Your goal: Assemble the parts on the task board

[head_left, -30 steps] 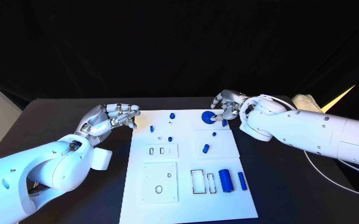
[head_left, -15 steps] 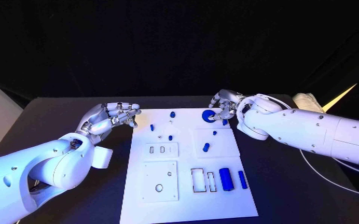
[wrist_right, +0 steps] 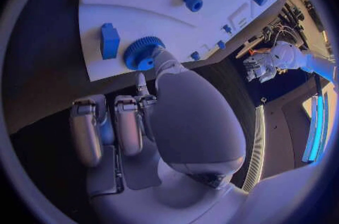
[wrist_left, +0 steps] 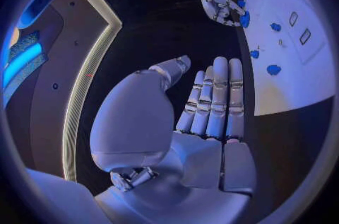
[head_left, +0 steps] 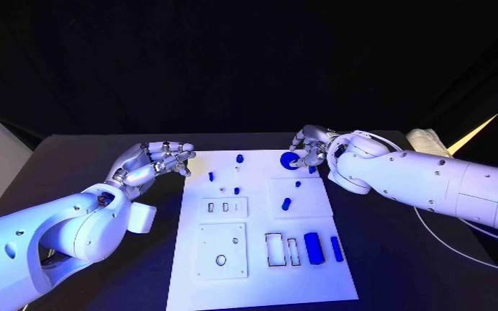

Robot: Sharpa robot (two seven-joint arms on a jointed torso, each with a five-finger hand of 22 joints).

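The round blue toothed gear (head_left: pixel 288 158) lies flat near the far right corner of the white task board (head_left: pixel 260 282). The right hand (head_left: pixel 314 147) touches its rim, fingers curled, not gripping it. The left hand (head_left: pixel 155 161), open-fingered and empty, hovers off the board's far left corner, farther away.

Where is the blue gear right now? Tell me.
In the head view, the blue gear sits at the board's far right corner, with the right hand's fingers touching it.

Dim blue light, black surroundings
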